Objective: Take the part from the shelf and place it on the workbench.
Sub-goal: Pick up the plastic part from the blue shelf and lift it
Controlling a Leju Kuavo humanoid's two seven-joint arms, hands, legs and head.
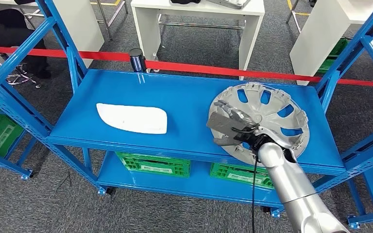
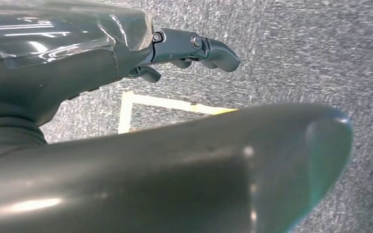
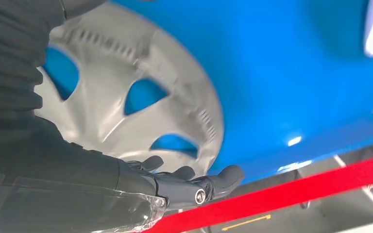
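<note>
The grey wheel cover [image 1: 267,119] lies flat at the right end of the blue shelf [image 1: 184,104]. The right hand [image 1: 230,127] hovers over its near-left rim, fingers spread, holding nothing. It should hook the rim firmly (those spoke holes might help) before lifting. The left hand [image 2: 194,51] hangs loosely curled, holding nothing.

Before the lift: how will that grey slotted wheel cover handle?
The grey slotted plastic wheel cover is probably light for its size, being thin and full of openings. It likely flexes at the rim. Lying flat on the blue metal shelf, it shouldn't roll, though it may slide.
</note>
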